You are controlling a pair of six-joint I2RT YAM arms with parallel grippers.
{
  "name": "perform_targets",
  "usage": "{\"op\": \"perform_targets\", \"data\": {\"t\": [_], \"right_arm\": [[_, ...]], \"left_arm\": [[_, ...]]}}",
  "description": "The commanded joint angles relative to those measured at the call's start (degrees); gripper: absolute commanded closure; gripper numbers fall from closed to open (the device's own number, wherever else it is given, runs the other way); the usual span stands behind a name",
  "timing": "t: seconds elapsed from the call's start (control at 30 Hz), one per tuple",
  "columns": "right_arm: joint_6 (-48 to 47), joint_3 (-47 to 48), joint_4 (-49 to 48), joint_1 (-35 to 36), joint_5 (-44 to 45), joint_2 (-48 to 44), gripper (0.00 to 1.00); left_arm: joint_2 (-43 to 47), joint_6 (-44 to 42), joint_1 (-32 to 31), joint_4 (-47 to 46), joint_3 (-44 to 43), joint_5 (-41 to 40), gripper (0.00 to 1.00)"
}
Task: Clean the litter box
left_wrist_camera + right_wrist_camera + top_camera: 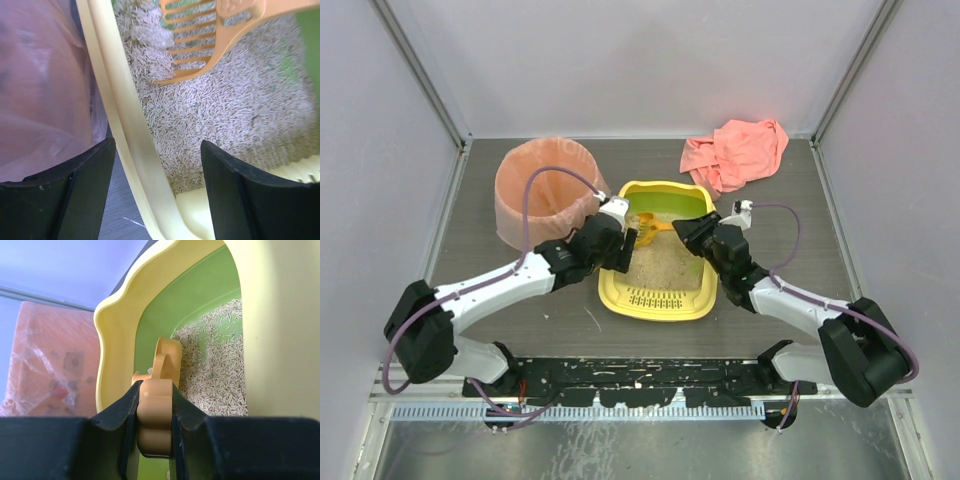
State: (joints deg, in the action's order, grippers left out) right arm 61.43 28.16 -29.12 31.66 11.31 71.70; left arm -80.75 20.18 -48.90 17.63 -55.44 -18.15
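We see right gripper (156,390) clamped on scoop (162,360); its head points toward the left rim of the litter box (655,308), straddled by our part-open left gripper (156,150).

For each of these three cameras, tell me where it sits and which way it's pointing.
Top external: above and behind both arms, which show, looking down on the litter box.
Left wrist: on the left arm, looking down; open left gripper either side of the box's rim.
Right wrist: on the right arm, facing into the box; right gripper shut on the scoop.
Shared: all show scoop and litter.
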Motion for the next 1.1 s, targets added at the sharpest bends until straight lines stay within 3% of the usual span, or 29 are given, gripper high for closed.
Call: {"op": "perform_targets", "data": {"t": [0.0,0.43,0.67,0.87,1.07], "right_arm": [[1.06,-0.71,-5.27,-0.19,0.72,-4.62,0.99],[1.31,-6.32,0.08,-2.86,0.34,-20.14,1.00],[2.73,-10.68,1.53,-9.57,-8.83,-29.03,0.99],[7.61,-15.86,-5.93,-16.59,-19.53,-31.84,0.99],[17.45,-21.31,-23.25,-24.48,-28.84,-25.42,0.99]], "left_arm": [[7.37,1.00,0.10,-1.67,-1.90,-0.69,0.28],[20.68,-1.05,0.26,4.25,-3.71,-2.46,0.23],[29.01,-4.38,0.29,11.77,-6.78,-7.28,0.22],[34.94,-6.99,0.25,17.56,-8.52,-13.43,0.21],[39.26,-7.50,0.25,20.50,-7.72,-18.56,0.21]]}}
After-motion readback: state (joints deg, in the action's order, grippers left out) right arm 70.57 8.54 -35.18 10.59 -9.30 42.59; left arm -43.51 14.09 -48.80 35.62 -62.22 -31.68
